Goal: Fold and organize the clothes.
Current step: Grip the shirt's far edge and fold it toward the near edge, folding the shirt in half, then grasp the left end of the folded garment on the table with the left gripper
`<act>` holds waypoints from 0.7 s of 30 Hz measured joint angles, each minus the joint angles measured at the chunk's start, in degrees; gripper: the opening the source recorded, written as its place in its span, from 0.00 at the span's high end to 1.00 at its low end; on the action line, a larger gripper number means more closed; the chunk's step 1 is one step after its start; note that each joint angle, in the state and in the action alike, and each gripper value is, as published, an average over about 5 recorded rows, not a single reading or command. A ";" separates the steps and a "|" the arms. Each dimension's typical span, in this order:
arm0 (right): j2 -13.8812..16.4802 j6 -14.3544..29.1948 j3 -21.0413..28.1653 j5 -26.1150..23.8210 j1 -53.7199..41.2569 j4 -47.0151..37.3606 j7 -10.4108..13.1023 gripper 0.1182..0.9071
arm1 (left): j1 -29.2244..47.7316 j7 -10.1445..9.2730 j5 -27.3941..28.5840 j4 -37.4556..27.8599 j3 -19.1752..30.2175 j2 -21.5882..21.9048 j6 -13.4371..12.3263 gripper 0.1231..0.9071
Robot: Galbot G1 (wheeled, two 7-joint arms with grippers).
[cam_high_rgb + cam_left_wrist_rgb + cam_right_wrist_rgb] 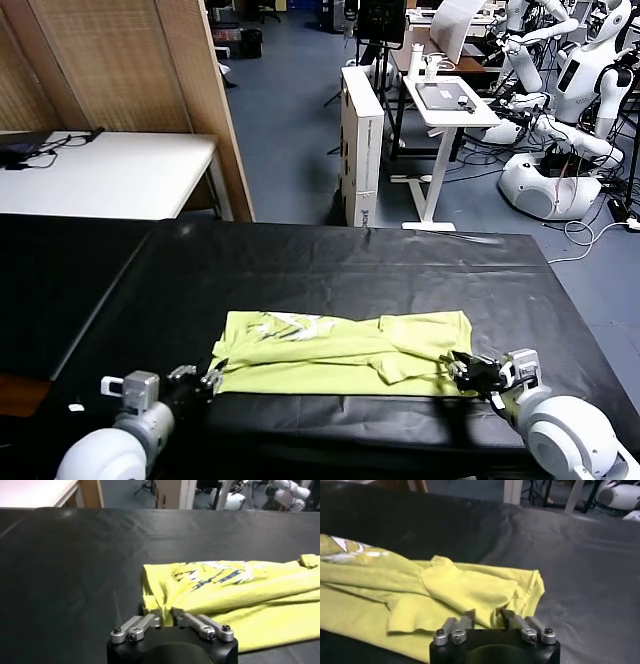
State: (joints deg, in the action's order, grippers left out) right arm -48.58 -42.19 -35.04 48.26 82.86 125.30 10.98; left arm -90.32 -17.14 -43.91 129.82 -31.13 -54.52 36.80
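Observation:
The clothes are one lime T-shirt (340, 355), folded into a long band across the near part of the black table (330, 265). A pale print shows on its upper layer (220, 572). My left gripper (210, 378) is at the shirt's near left corner. Its fingers stand apart with a bit of the fabric edge between them (165, 614). My right gripper (465, 368) is at the near right corner, where a folded sleeve (465, 587) lies. It is open too, with the shirt's hem in the gap (487, 614).
Behind the black table stand a white table (110, 170) at the left, an upright cardboard box (362, 140), a white rolling desk (450, 100) and other robots (560, 120) at the far right. The table's front edge runs just below both grippers.

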 joint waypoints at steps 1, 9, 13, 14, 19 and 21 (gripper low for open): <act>-0.51 0.12 -0.06 -0.44 -0.73 -0.72 -0.26 0.00 | 0.37 0.00 -0.06 -0.21 -0.27 -0.20 -0.46 0.00; -3.88 4.29 1.62 -2.77 -7.73 -8.67 -2.03 0.00 | 6.48 0.35 0.47 -4.86 0.64 -2.47 -3.86 0.00; -4.81 5.10 2.68 -2.81 -10.88 -12.69 -2.16 0.00 | 10.16 0.60 0.93 -7.86 2.59 -3.53 -4.41 0.00; -5.01 5.23 2.85 -2.84 -11.56 -13.66 -2.16 0.00 | 11.05 0.73 1.02 -8.61 3.07 -3.70 -4.45 0.00; -5.85 5.73 3.05 -3.17 -13.73 -17.98 -2.20 0.00 | 15.31 2.06 1.88 -12.53 5.51 -4.01 -4.83 0.00; -6.19 5.83 3.06 -3.27 -14.12 -19.31 -2.23 0.00 | 16.88 2.23 2.01 -14.05 6.35 -4.04 -4.94 0.00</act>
State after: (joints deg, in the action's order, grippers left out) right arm -54.77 -36.36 -31.98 44.99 68.73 105.99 8.74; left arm -73.44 -14.91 -41.90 115.76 -24.78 -58.57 31.86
